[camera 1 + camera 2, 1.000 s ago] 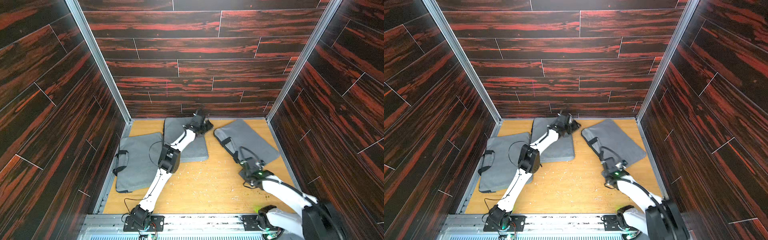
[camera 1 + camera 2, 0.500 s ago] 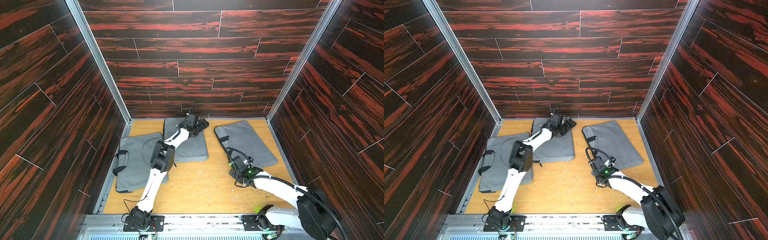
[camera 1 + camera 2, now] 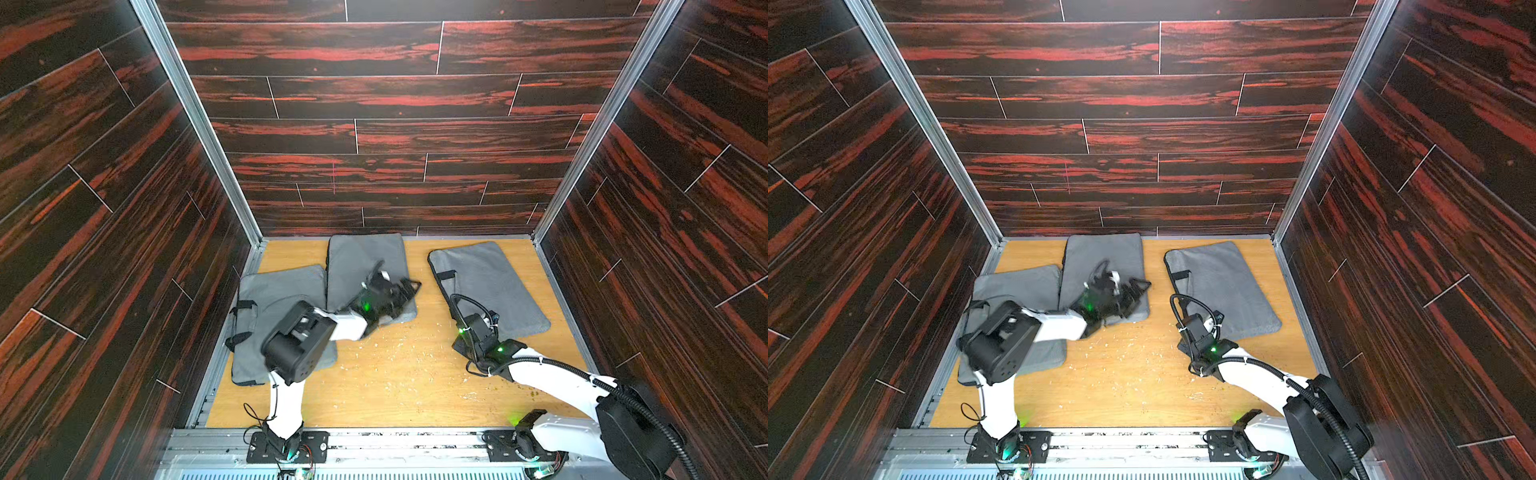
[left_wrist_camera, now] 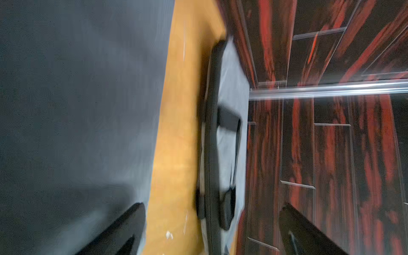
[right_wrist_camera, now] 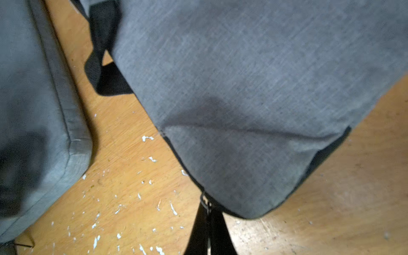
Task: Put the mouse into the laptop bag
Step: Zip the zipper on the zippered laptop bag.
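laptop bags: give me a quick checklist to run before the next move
1. mouse located: cannot tell; no view shows it.
2. left gripper free: ok; jaws wide apart with nothing between them, above the middle laptop bag.
3. right gripper shut: ok; it sits at the near corner of the right laptop bag.
4. right jaws pinching that bag's zipper pull: cannot tell.
5. a bag opened for the mouse: cannot tell; no gap shows.

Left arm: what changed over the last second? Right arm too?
Left gripper opened and drew back toward the near side over the middle bag. Right gripper, shut throughout, shifted slightly toward the centre at the right bag's near corner. Left bag and middle bag unmoved.
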Controlling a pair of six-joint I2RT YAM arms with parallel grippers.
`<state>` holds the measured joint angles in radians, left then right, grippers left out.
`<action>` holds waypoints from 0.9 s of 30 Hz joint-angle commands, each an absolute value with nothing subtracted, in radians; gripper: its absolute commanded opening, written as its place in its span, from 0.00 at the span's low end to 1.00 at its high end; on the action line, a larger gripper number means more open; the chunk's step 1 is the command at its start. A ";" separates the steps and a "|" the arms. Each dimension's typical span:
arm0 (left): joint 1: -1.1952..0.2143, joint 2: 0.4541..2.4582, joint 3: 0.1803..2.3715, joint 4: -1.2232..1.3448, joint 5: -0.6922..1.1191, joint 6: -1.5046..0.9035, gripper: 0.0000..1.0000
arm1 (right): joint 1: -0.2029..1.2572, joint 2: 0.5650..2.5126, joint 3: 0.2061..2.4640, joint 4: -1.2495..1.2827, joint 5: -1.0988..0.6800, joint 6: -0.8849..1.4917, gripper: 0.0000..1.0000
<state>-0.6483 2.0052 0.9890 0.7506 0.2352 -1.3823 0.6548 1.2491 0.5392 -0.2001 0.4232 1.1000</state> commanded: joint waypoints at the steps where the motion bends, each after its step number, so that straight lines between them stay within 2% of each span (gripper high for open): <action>1: -0.705 2.052 0.976 0.982 0.241 -1.534 0.97 | 0.666 1.220 0.534 -0.165 0.409 1.086 0.00; 16: -0.839 2.144 1.012 0.974 0.212 -1.596 0.94 | 0.666 1.213 0.532 -0.142 0.376 1.058 0.00; 19: -0.855 2.170 1.051 0.950 0.226 -1.590 0.89 | 0.666 1.215 0.533 -0.137 0.372 1.054 0.00; 23: -0.863 2.197 1.100 0.926 0.241 -1.581 0.76 | 0.667 1.222 0.534 -0.127 0.357 1.048 0.00; 25: -0.865 2.207 1.115 0.917 0.237 -1.571 0.69 | 0.668 1.227 0.533 -0.121 0.344 1.047 0.00; 27: -0.865 2.218 1.142 0.885 0.242 -1.556 0.55 | 0.669 1.229 0.529 -0.115 0.334 1.046 0.00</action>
<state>-0.8696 2.2086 1.1011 0.9077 0.2432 -1.5730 0.6563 1.2396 0.5335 -0.1520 0.3645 1.0534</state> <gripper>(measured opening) 0.588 0.055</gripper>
